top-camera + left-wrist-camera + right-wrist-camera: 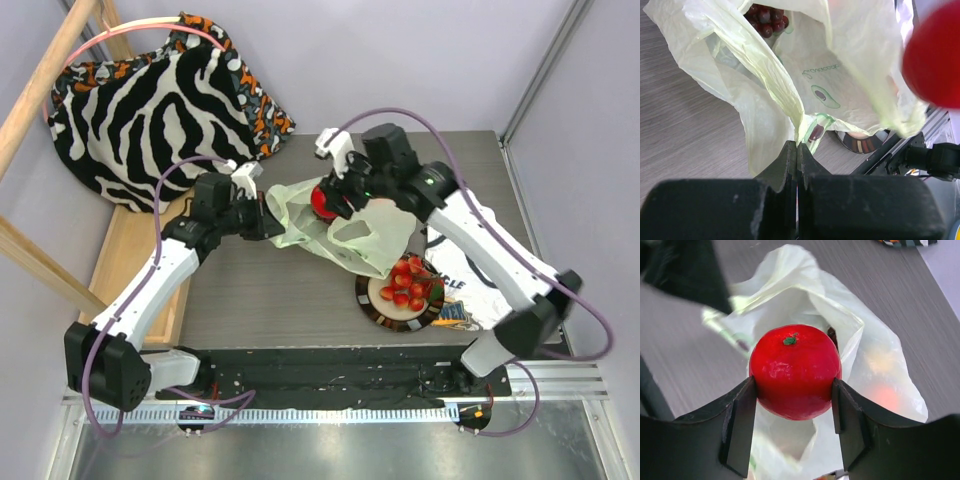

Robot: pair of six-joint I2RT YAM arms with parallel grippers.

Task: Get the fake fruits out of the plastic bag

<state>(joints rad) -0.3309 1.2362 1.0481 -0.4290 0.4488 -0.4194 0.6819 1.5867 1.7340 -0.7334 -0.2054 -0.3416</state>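
The right pincer (792,386) is clamped on the red apple (794,365), one dark finger against each flank and the little green stem nub on top. The apple hangs over the mouth of the plastic bag (355,240), free of the film. The plate (380,315) sits on the grey wood-grain desk (270,300). From it, the apple is farther back and to the left, with the bag slumped between them and its nearest fold reaching the plate's far rim. My guess is the carry runs over the bag, toward the arm bases and to the right. The right arm already has the apple and stands on the plate's side. The apple is round, so no long axis matters when it is set down. It looks hard and glossy, so it may roll against the strawberries (405,280) heaped on the plate. Beyond the bag from the plate, the left pincer (797,150) is closed flat on a pinch of the bag's rim and holds it taut. The film is thin, crinkly, pale green-white and translucent, with a small avocado print. A dark grape bunch (765,19) lies deep inside, and something orange-red glows blurred through the wall.
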